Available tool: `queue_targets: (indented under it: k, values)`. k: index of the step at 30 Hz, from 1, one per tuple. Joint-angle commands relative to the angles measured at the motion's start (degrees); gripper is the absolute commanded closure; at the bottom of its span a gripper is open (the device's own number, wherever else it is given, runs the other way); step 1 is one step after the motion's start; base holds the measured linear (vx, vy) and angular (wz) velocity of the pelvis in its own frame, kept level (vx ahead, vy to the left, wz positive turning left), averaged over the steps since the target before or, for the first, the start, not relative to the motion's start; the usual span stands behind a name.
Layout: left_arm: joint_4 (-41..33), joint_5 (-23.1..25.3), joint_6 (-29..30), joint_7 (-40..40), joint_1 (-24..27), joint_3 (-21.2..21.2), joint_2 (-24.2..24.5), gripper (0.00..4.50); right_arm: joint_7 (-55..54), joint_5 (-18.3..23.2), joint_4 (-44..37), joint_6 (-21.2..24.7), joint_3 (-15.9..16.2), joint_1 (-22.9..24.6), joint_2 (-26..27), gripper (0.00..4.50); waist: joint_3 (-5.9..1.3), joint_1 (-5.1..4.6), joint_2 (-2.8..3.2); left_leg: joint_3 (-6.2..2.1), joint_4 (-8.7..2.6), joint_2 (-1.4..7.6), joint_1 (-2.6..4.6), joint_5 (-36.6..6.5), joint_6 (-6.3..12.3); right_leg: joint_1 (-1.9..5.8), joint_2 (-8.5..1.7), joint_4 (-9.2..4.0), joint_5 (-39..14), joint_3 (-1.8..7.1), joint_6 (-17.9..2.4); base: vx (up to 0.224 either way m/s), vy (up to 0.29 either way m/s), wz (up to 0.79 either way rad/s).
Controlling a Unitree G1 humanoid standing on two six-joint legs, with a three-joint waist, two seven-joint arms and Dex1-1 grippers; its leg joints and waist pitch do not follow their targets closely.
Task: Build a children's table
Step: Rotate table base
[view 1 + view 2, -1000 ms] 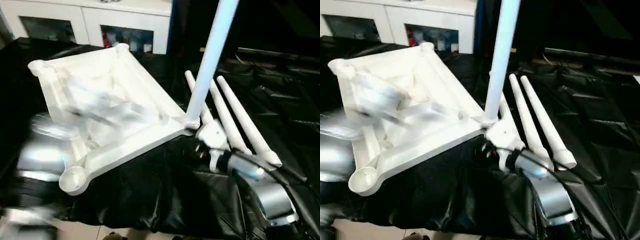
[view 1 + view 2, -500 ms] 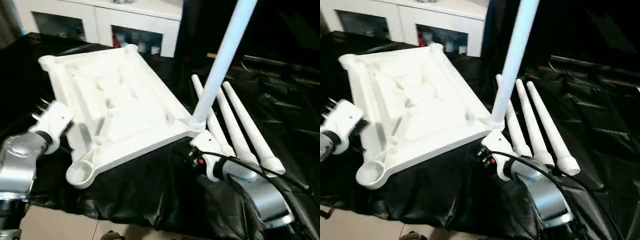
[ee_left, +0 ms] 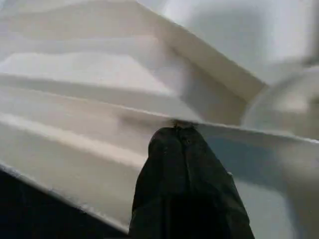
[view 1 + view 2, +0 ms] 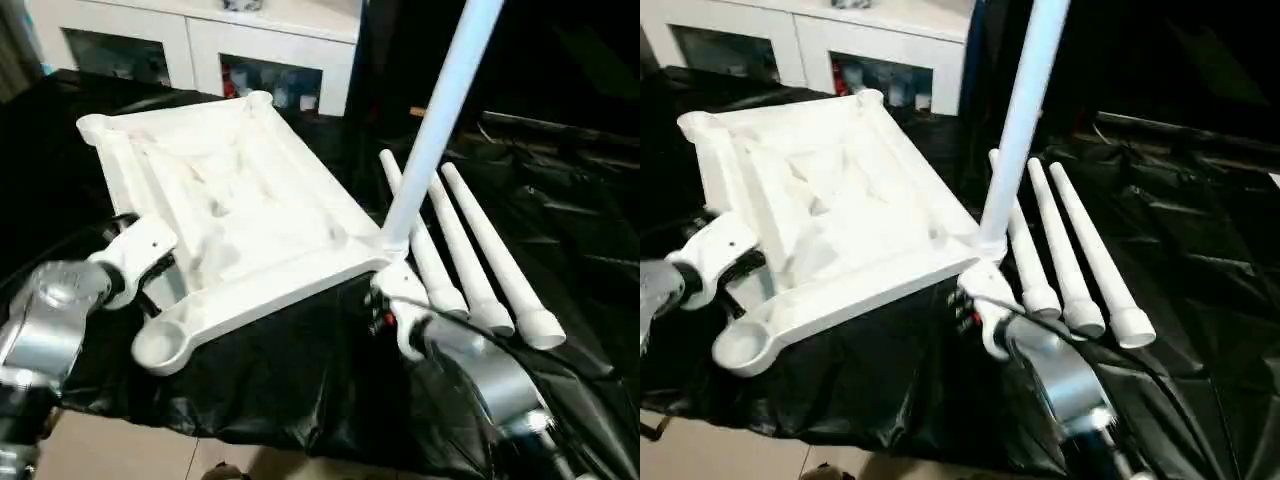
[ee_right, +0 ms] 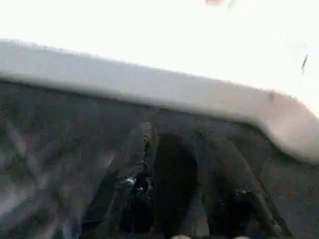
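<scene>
Tabletop (image 4: 240,215) looks light, rigid, slick. My left gripper (image 3: 180,133) is pinched together against its nine-o'clock rim; right gripper's state I cannot tell.

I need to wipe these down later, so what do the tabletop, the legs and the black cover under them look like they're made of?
Tabletop: likely moulded white plastic, semi-gloss, going by the ribbed underside and round corner sockets.
Legs: apparently the same smooth white plastic; tapered tubes with a soft sheen, one standing in a corner socket, three lying loose.
Cover: looks like thin black plastic sheeting, glossy, creased, with highlights along the folds.
</scene>
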Motion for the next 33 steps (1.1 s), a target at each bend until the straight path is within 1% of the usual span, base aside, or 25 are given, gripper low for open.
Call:
queue_targets:
  k: [1, 2, 3, 4, 5, 6, 7, 8, 9, 10, 11, 12, 16, 17, 19, 20, 21, 24, 25, 26, 28, 29, 31, 32, 33]
  values:
    - [-0.2, 1.0, -0.7, -4.0, 0.1, -2.8, 1.7, 4.5, -1.3, 0.6, 3.3, -2.2, -1.7, -2.0, 0.5, 3.56, -3.8, 0.2, 2.17, -1.6, -4.07, 2.33, 1.29, -13.2, -3.85, 1.89, -4.69, -3.52, -7.5, 2.78, -10.3, 0.0, 0.0, 0.0]
    - [-1.5, 0.1, -0.5, -7.2, 0.4, -3.9, 2.9, 4.5, -1.6, 0.3, 5.8, -4.4, -1.5, -3.6, 0.9, 3.65, -3.81, -0.01, 1.91, -1.62, -4.13, 2.25, 1.01, -12.5, -3.9, 2.2, -4.63, -3.32, -7.0, 2.74, -10.5, 0.0, 0.0, 0.0]
    - [-2.9, -0.6, -0.1, -9.3, 0.7, -4.6, 3.5, 4.5, -2.0, 0.3, 7.6, -5.0, -1.7, -4.7, 1.4, 3.77, -3.79, -0.05, 1.67, -1.49, -4.08, 2.31, 1.08, -11.8, -3.87, 2.15, -4.67, -3.26, -6.1, 2.77, -10.8, 0.0, 0.0, 0.0]
    - [-2.9, -0.6, -0.1, -9.3, 0.7, -4.6, 3.5, 4.5, -2.0, 0.3, 7.6, -5.0, -1.7, -4.7, 1.4, 3.77, -3.79, -0.05, 1.67, -1.49, -4.08, 2.31, 1.08, -11.8, -3.87, 2.15, -4.67, -3.26, -6.1, 2.77, -10.8, 0.0, 0.0, 0.0]
    - [-4.2, -1.3, 0.4, -11.0, 1.0, -5.1, 4.1, 4.5, -2.2, 0.3, 9.1, -5.5, -1.8, -5.5, 1.8, 3.87, -3.86, -0.03, 1.97, -1.26, -3.92, 2.27, 1.24, -10.9, -3.82, 2.04, -4.55, -3.02, -4.2, 2.82, -11.4, 0.0, 0.0, 0.0]
    - [-5.7, -2.0, 0.9, -12.8, 1.4, -5.7, 4.5, 4.5, -2.2, 0.3, 10.7, -6.2, -1.7, -6.4, 2.1, 3.87, -3.88, 0.05, 1.73, -1.26, -3.94, 2.25, 1.13, -10.3, -3.7, 2.23, -4.57, -2.87, -3.8, 2.77, -11.7, 0.0, 0.0, 0.0]
    - [-7.4, -2.9, 1.4, -14.9, 2.0, -6.5, 5.1, 4.5, -2.3, 0.0, 12.7, -7.1, -1.6, -7.3, 2.4, 3.97, -3.82, -0.08, 1.61, -1.23, -3.99, 2.23, 1.07, -10.3, -3.61, 2.25, -4.53, -2.91, -3.9, 2.78, -11.7, 0.0, 0.0, 0.0]
    - [-8.2, -3.4, 1.6, -15.8, 2.2, -6.9, 5.3, 4.5, -2.3, -0.2, 13.8, -7.7, -1.5, -7.8, 2.6, 4.06, -3.85, 0.0, 1.77, -1.25, -3.96, 2.3, 1.19, -10.6, -3.7, 2.15, -4.72, -2.92, -4.4, 2.76, -11.9, 0.0, 0.0, 0.0]
    - [-10.3, -4.9, 2.5, -17.7, 2.9, -7.7, 5.2, 4.5, -2.5, -0.4, 16.0, -8.7, -1.5, -8.8, 3.1, 4.14, -3.74, -0.11, 1.52, -1.22, -3.96, 2.29, 1.15, -11.6, -3.72, 2.17, -4.76, -3.05, -6.2, 2.8, -11.8, 0.0, 0.0, 0.0]
    - [-10.8, -5.3, 2.7, -18.1, 3.0, -7.9, 5.1, 4.5, -2.6, -0.4, 16.7, -9.0, -1.6, -9.0, 3.3, 4.24, -3.67, -0.2, 1.55, -1.18, -4.01, 2.23, 1.06, -11.6, -3.69, 2.2, -4.65, -3.17, -6.7, 2.86, -11.7, 0.0, 0.0, 0.0]
    - [-13.2, -7.0, 3.9, -20.0, 3.4, -8.8, 4.5, 4.5, -2.7, -0.3, 20.3, -11.0, -1.8, -10.6, 4.0, 4.24, -3.66, -0.25, 1.57, -1.2, -4.01, 2.3, 1.11, -12.1, -3.79, 2.11, -4.82, -3.21, -7.7, 2.9, -11.6, 0.0, 0.0, 0.0]
    - [-14.9, -8.5, 5.2, -20.4, 3.4, -9.1, 2.8, 4.5, -2.8, -0.4, 22.8, -12.9, -1.7, -11.7, 4.5, 4.38, -3.69, -0.26, 1.64, -1.17, -3.96, 2.25, 1.1, -12.0, -4.05, 2.18, -4.83, -3.23, -8.1, 2.91, -11.8, 0.0, 0.0, 0.0]
    - [-17.3, -10.7, 6.9, -19.9, 2.8, -9.5, -1.0, 4.5, -2.8, -0.4, 25.3, -14.3, -1.9, -13.0, 5.3, 4.46, -3.83, -0.18, 1.59, -1.01, -3.83, 2.24, 1.1, -11.1, -3.86, 2.28, -4.53, -2.99, -5.7, 2.87, -12.0, 0.0, 0.0, 0.0]
    - [-18.0, -11.1, 7.6, -18.8, 2.2, -9.9, -3.1, 4.5, -2.7, -0.4, 26.6, -15.2, -1.9, -13.6, 5.6, 4.46, -3.88, -0.29, 1.16, -1.0, -3.78, 2.19, 0.78, -10.2, -3.52, 2.56, -4.55, -2.87, -4.8, 2.86, -12.0, 0.0, 0.0, 0.0]
    - [-16.1, -10.0, 6.8, -14.8, -0.4, -11.1, -8.3, 4.5, -2.5, -0.6, 28.6, -16.9, -1.7, -14.8, 6.1, 4.46, -3.78, -0.32, 1.24, -0.86, -3.61, 2.16, 0.83, -11.1, -3.06, 2.4, -4.56, -3.23, -6.8, 2.99, -11.7, 0.0, 0.0, 0.0]
    - [-16.1, -10.0, 6.8, -14.8, -0.4, -11.1, -8.3, 4.5, -2.5, -0.6, 28.6, -16.9, -1.7, -14.8, 6.1, 4.46, -3.78, -0.32, 1.24, -0.86, -3.61, 2.16, 0.83, -11.1, -3.06, 2.4, -4.56, -3.23, -6.8, 2.99, -11.7, 0.0, 0.0, 0.0]
    - [-13.5, -8.8, 5.8, -12.1, -2.3, -11.5, -11.0, 4.5, -2.5, -0.7, 30.4, -18.1, -2.0, -15.7, 6.5, 4.46, -3.75, -0.18, 1.16, -0.97, -3.62, 2.07, 0.66, -11.4, -2.94, 2.51, -4.56, -3.38, -8.7, 2.98, -10.9, 0.0, 0.0, 0.0]
    - [-11.3, -7.7, 5.1, -9.9, -3.7, -11.6, -12.7, 4.5, -2.5, -0.9, 32.0, -19.3, -2.2, -16.4, 6.7, 4.46, -3.77, -0.37, 1.02, -1.19, -3.57, 2.05, 0.66, -12.6, -2.99, 2.47, -4.68, -3.81, -12.7, 2.93, -9.5, 0.0, 0.0, 0.0]
    - [-10.4, -7.3, 4.9, -9.0, -4.2, -11.6, -13.3, 4.5, -2.5, -0.9, 32.6, -19.7, -2.3, -16.6, 6.8, 4.46, -3.79, -0.44, 0.97, -1.24, -3.59, 2.1, 0.56, -12.5, -2.98, 2.52, -4.7, -3.75, -12.8, 2.9, -9.3, 0.0, 0.0, 0.0]
    - [-8.5, -6.6, 4.2, -7.4, -5.3, -11.6, -14.3, 4.5, -2.6, -1.0, 33.0, -20.0, -2.4, -16.8, 6.9, 4.46, -3.81, -0.48, 1.28, -1.27, -3.57, 2.04, 0.57, -12.4, -3.0, 2.46, -4.62, -3.72, -12.7, 2.89, -9.3, 0.0, 0.0, 0.0]
    - [-5.6, -5.7, 3.3, -4.6, -7.2, -11.4, -16.0, 4.5, -2.9, -1.1, 33.5, -20.7, -2.5, -17.0, 6.8, 4.46, -3.87, -0.43, 1.54, -1.21, -3.52, 2.04, 0.76, -12.5, -2.87, 2.24, -4.35, -3.74, -11.1, 2.81, -9.6, 0.0, 0.0, 0.0]
    - [-5.2, -5.6, 3.2, -4.1, -7.5, -11.4, -16.5, 4.5, -3.2, -1.3, 33.9, -21.3, -2.6, -17.1, 6.6, 4.46, -4.02, -0.33, 1.49, -1.29, -3.51, 2.06, 0.69, -12.0, -2.81, 2.45, -4.41, -3.5, -9.9, 2.77, -9.9, 0.0, 0.0, 0.0]
    - [-5.5, -5.6, 3.4, -3.8, -7.8, -11.5, -16.5, 4.5, -4.2, -1.2, 33.4, -21.4, -3.6, -17.4, 5.8, 4.46, -4.1, -0.23, 1.7, -1.3, -3.44, 2.09, 0.67, -11.1, -2.83, 2.53, -4.41, -3.28, -7.6, 2.72, -10.5, 0.0, 0.0, 0.0]
    - [-5.8, -5.6, 3.5, -3.9, -7.7, -11.5, -16.4, 4.5, -4.5, -1.0, 33.0, -21.2, -4.0, -17.4, 5.6, 4.46, -4.14, -0.29, 1.55, -1.27, -3.43, 2.03, 0.53, -10.6, -2.64, 2.63, -4.34, -3.15, -6.6, 2.71, -10.8, 0.0, 0.0, 0.0]
    - [-5.9, -5.7, 3.6, -4.0, -7.7, -11.5, -16.3, 4.5, -4.7, -1.0, 32.9, -21.1, -4.2, -17.4, 5.4, 4.46, -4.18, -0.21, 1.52, -1.17, -3.34, 2.02, 0.66, -10.4, -2.39, 2.58, -4.3, -3.1, -5.7, 2.73, -11.1, 0.0, 0.0, 0.0]
